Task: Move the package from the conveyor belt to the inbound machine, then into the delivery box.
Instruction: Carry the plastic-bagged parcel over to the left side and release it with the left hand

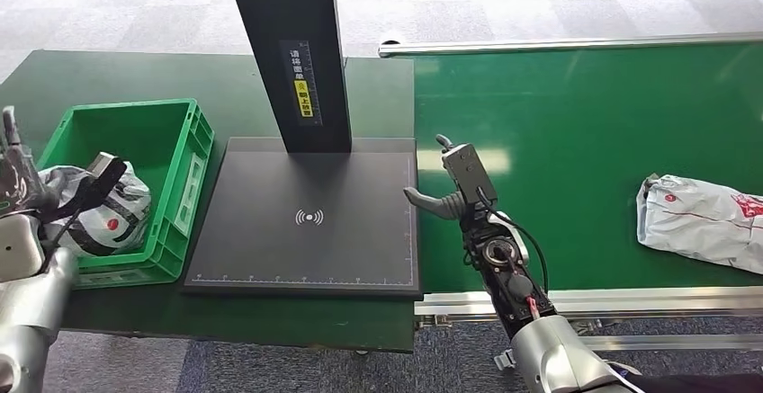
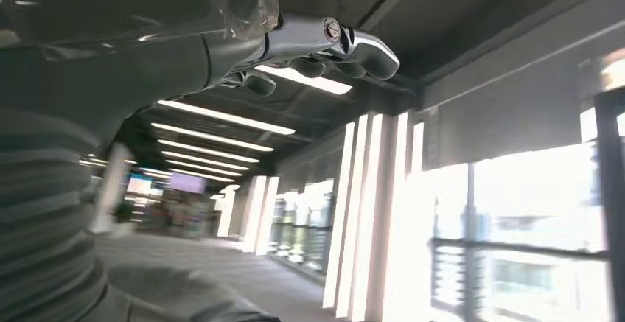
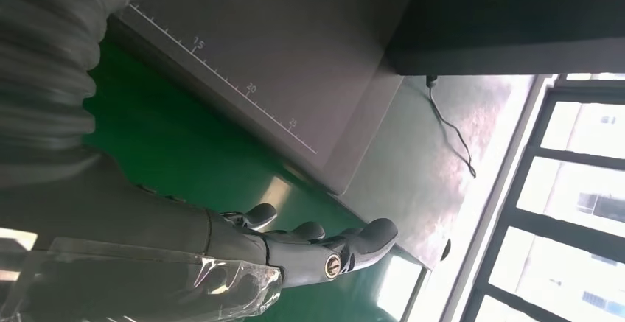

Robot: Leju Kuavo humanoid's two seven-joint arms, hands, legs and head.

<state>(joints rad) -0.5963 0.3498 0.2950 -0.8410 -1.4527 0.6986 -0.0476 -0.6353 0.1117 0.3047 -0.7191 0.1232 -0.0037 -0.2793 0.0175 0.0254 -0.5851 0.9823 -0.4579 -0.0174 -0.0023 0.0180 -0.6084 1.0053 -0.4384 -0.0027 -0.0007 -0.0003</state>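
One package in the box, another waiting on the belt, both hands empty.

At the far left the left hand [image 1: 16, 170] is raised beside the green box [image 1: 193, 159], its fingers [image 2: 346, 42] loosely spread and holding nothing. A grey-white package [image 1: 112, 209] lies inside the box at its near end. The box stands on the dark green desk [image 1: 108, 74], just beside the black scanner plate [image 1: 306, 222] with its upright post [image 1: 292, 51]. The right hand [image 1: 454, 186] hovers at the plate's right edge, over the green belt [image 1: 576, 141], fingers [image 3: 354, 241] slightly apart and gripping nothing. A second package [image 1: 702, 222] lies on the belt at the far right, well apart from that hand.
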